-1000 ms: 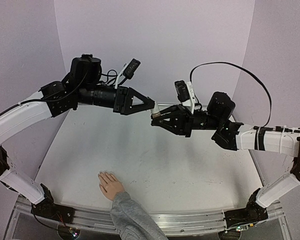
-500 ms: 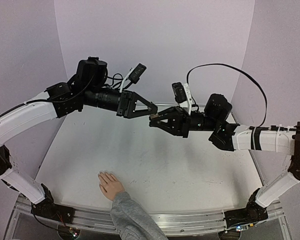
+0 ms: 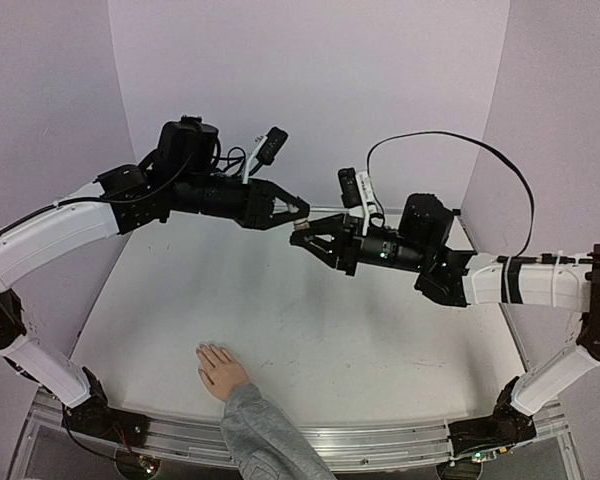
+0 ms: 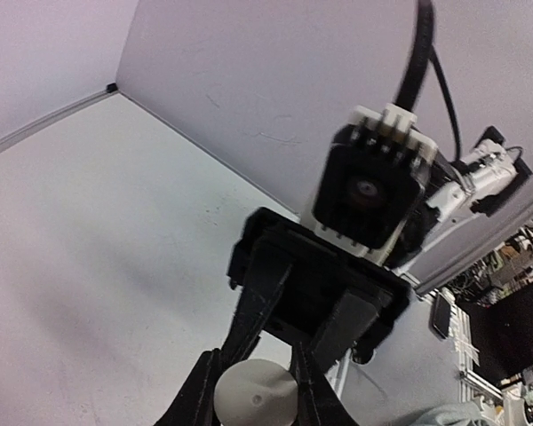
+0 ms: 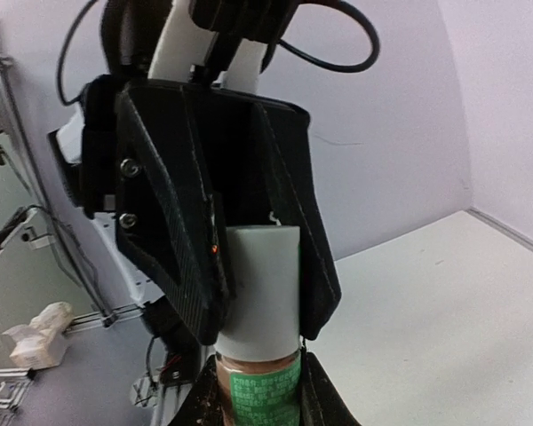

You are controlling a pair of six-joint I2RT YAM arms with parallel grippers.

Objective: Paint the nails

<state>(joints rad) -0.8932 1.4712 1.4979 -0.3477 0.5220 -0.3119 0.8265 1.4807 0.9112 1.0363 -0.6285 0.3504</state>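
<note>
Two arms, entered view by view. Top view: we log the left gripper (image 3: pixel 296 212) and right gripper (image 3: pixel 304 236) meeting tip to tip high above the table (image 3: pixel 400 340), with a small whitish bottle (image 3: pixel 301 226) bridged between them. The mannequin hand (image 3: pixel 221 369) lies flat at the near edge, its grey sleeve (image 3: pixel 265 435) trailing off the table, well apart from both grippers. Its nails (image 3: pixel 207 351) are too small there to check for polish. Left wrist view: own jaws stand narrow, pinched on the round white cap (image 4: pixel 255 398), with the right gripper facing it just beyond. Right wrist view: own jaws stand narrow, clamped on the bottle's pinkish, green-labelled body, with the left gripper flanking the cap above it. Hazards, in our judgement: the bottle stands close to upright, but if it tips once the cap parts, polish may run out onto the table. A twist or pull off the bottle's axis could lever the smooth body out of the right jaws and drop it. A light pinch on the slick cap could slip and leave it sealed. A loaded brush carried the long way down could drip, or knock the hand askew.
</note>
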